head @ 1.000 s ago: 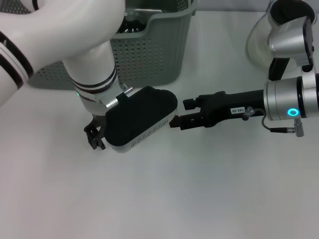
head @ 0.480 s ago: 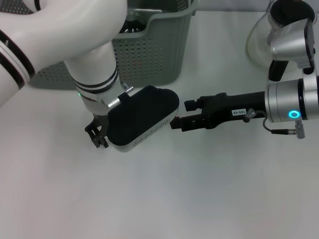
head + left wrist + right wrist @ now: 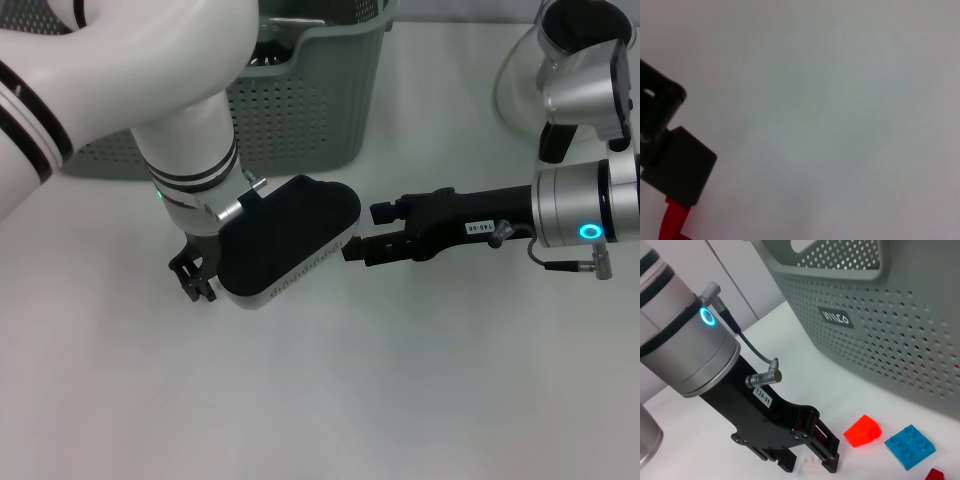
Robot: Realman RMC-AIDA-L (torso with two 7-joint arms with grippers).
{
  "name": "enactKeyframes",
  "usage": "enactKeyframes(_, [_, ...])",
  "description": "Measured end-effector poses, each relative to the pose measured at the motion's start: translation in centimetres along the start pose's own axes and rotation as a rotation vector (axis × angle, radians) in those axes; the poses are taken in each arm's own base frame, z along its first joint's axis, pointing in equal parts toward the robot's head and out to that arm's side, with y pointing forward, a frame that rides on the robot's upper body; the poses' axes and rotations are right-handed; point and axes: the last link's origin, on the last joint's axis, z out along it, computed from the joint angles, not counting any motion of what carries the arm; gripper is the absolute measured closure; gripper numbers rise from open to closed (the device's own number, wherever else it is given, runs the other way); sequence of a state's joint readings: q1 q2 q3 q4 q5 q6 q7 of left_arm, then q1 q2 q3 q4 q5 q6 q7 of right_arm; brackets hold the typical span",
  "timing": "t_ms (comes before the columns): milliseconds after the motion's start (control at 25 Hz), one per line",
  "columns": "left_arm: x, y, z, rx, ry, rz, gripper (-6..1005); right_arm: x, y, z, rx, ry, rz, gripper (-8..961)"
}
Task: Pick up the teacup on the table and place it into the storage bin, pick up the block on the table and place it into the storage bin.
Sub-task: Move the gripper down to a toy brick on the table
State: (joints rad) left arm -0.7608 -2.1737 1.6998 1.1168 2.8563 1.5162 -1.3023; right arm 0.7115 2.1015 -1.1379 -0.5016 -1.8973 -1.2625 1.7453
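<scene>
One white table carries everything. The storage bin sits at 12 o'clock in the head view, and a glass pitcher sits at 2 o'clock. The left gripper hangs low near centre at about 9 o'clock, and its jaws are part open. Its bulky black wrist housing covers the table patch beneath it. The right gripper reaches in from 3 o'clock, its tip just beside that housing. The right wrist view shows a black gripper on a blue-ringed arm. It is the left gripper, seen from the right wrist. Its jaws are spread and set down on either side of a small white block. A red block and a blue block lie near it. A dark red piece sits at the frame edge, all just in front of the bin wall. No teacup is visible on the table. Something dark sits inside the bin but cannot be identified. Judged step: block pickup, at the grasp. The next move needs the jaws to close on the white block without nudging its neighbours. After that comes a lift clear of the right gripper, then a carry to 12 o'clock over the bin rim.
</scene>
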Motion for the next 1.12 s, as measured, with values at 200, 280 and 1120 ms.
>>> enactKeyframes(200, [0.05,-0.04,0.05,0.001,-0.002,-0.007,358,0.08,0.00,-0.01,0.000,0.000,0.002,40])
enactKeyframes(280, [0.09,-0.03,0.08,0.000,-0.003,-0.009,364,0.08,0.00,0.00,0.000,0.000,0.002,40])
enactKeyframes(1120, [0.31,-0.24,0.09,-0.002,-0.013,-0.031,587,0.69,0.12,0.16,-0.007,0.012,0.001,41])
